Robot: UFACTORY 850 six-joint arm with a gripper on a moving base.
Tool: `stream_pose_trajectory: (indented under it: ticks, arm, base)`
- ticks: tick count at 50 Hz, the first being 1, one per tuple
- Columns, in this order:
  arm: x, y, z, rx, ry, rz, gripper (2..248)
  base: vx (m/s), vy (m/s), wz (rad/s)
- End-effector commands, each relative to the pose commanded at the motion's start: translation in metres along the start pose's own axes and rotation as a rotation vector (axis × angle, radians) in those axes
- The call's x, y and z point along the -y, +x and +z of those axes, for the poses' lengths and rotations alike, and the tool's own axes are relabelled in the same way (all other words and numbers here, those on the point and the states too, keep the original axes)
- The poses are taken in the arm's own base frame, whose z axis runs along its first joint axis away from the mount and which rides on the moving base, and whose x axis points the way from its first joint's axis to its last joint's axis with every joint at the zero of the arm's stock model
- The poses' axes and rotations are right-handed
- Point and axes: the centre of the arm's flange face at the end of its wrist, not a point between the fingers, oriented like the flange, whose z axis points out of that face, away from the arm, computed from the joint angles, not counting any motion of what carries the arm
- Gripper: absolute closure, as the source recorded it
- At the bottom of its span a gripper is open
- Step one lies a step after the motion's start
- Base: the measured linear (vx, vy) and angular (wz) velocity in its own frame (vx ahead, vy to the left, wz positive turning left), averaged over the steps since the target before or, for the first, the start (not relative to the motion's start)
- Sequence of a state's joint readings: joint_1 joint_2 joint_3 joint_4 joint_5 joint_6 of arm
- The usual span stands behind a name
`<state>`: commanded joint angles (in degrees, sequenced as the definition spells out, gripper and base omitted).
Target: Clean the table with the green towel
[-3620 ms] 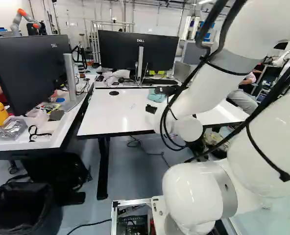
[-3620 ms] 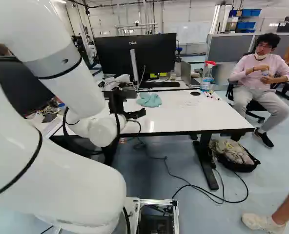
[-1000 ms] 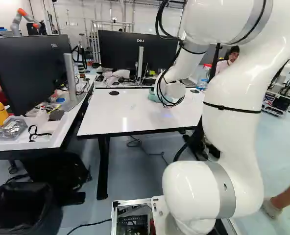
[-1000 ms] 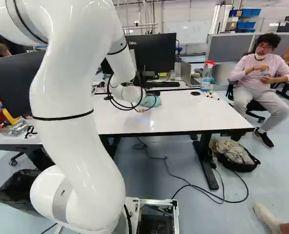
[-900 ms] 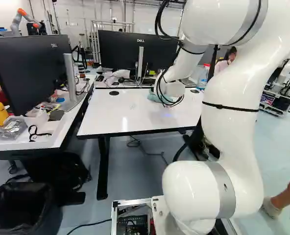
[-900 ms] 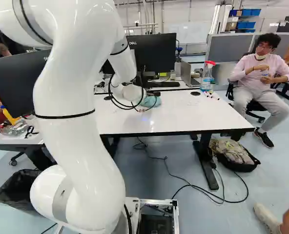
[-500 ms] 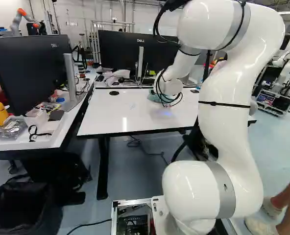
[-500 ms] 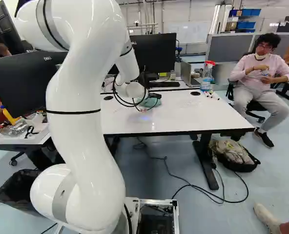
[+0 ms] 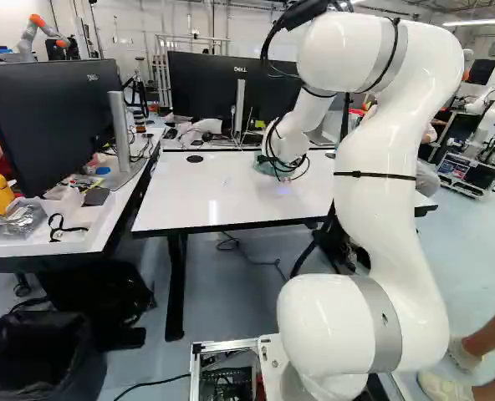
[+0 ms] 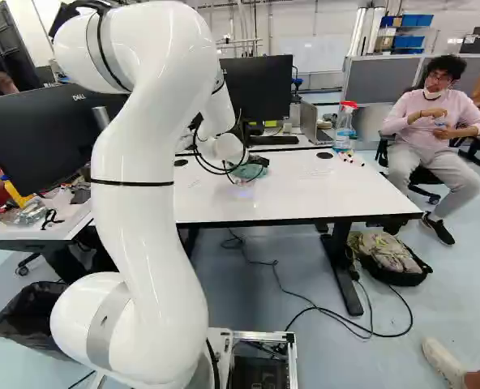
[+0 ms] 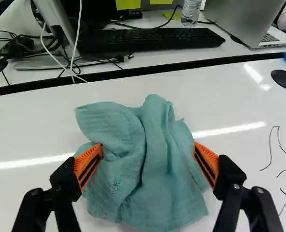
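The gripper (image 10: 259, 161) is low over the far part of the white table (image 10: 305, 198), partly hidden by the arm's wrist and cables. Under it lies the crumpled green towel (image 10: 246, 172), a strip of which also shows in the left base view. In the wrist view the gripper (image 11: 148, 151) stands wide open, its orange pads on opposite sides of the bunched towel (image 11: 152, 174), overlapping its edges with no squeeze visible. Dark scribbled lines (image 11: 273, 145) mark the tabletop beside the towel.
Behind the table's far edge are a keyboard (image 11: 152, 38), monitor stand, cables and a laptop (image 11: 247, 21). A spray bottle (image 10: 345, 126) and markers (image 10: 349, 159) stand at the table's far right. A cluttered side desk (image 9: 63, 242) with a monitor adjoins at left.
My gripper has come from before the towel to over it. Lately the upper arm has swung leftward in the left base view and the wrist has sunk slightly. The base has not moved.
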<state>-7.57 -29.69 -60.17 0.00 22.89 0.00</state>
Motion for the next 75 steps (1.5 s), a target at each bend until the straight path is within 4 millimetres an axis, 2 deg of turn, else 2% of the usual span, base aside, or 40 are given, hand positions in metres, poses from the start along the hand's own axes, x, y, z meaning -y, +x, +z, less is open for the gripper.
stream_pose_trajectory:
  ticks: [22,23,27,28,32,33,38,39,43,44,48,49,54,55,75]
  arm:
    - [0.0000,0.0000,0.0000,0.000,0.000,0.000,3]
    - [0.0000,0.0000,0.0000,0.000,0.000,0.000,10]
    - [0.0000,0.0000,0.0000,0.000,0.000,0.000,10]
    - [0.0000,0.0000,0.0000,0.000,0.000,0.000,47]
    - [0.0000,0.0000,0.0000,0.000,0.000,0.000,47]
    - [0.0000,0.0000,0.0000,0.000,0.000,0.000,85]
    - [0.0000,0.0000,0.0000,0.000,0.000,0.000,85]
    - [0.0000,0.0000,0.0000,0.000,0.000,0.000,121]
    - [0.0000,0.0000,0.0000,0.000,0.000,0.000,121]
    - [0.0000,0.0000,0.0000,0.000,0.000,0.000,157]
    - [0.0000,0.0000,0.0000,0.000,0.000,0.000,157]
    - [0.0000,0.0000,0.0000,0.000,0.000,0.000,183]
    - [0.0000,0.0000,0.0000,0.000,0.000,0.000,183]
    - [0.0000,0.0000,0.0000,0.000,0.000,0.000,191]
    - [0.0044,0.0098,-0.0074,-0.020,0.006,-0.004,191]
  base:
    - [0.000,0.000,0.000]
    - [0.000,0.000,0.000]
    - [0.000,0.000,0.000]
    - [0.000,0.000,0.000]
    - [0.000,0.000,0.000]
    - [0.000,0.000,0.000]
    - [0.000,0.000,0.000]
    - [0.000,0.000,0.000]
    - [0.000,0.000,0.000]
    - [0.000,0.000,0.000]
    - [0.000,0.000,0.000]
    - [0.000,0.000,0.000]
    - [0.000,0.000,0.000]
    - [0.000,0.000,0.000]
    - [0.000,0.000,0.000]
